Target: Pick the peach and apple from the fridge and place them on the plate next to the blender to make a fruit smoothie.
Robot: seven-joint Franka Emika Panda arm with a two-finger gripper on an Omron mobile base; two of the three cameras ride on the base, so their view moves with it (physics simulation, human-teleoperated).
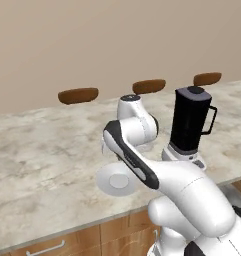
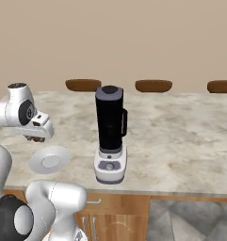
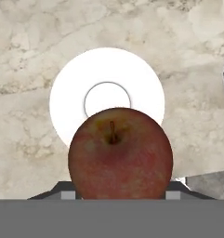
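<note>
From the left base, the plate (image 1: 118, 181) lay bare beside the blender (image 1: 190, 120); from the right, the gripper (image 2: 36, 138) hung above it; the hand view showed fingers clamped across the apple (image 3: 120, 154), probably firm, smooth and slippery.

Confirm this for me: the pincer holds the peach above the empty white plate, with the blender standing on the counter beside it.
Not quite: the fruit in the pincer is the dark red apple, not the peach. The hand view shows it, stem up, above the empty white plate. The blender does stand on the counter beside the plate.
</note>
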